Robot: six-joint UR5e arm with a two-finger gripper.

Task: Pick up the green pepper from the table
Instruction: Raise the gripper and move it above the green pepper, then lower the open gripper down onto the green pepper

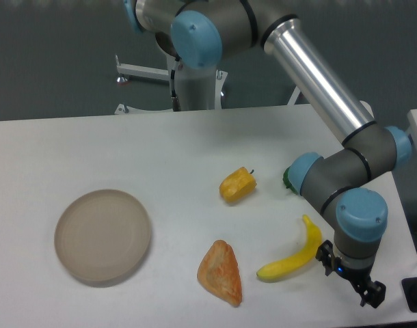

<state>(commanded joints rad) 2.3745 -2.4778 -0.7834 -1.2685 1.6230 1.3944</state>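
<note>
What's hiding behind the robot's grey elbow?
A bit of the green pepper peeks out at the left edge of the robot's elbow joint, on the table. Most of the pepper is covered by the arm, so its full shape cannot be seen.

The white table (92,143) is carrying a beige plate (103,236), a yellow pepper (238,185), a banana (294,254), an orange pastry (221,272) and a mostly hidden green pepper (288,178).
</note>
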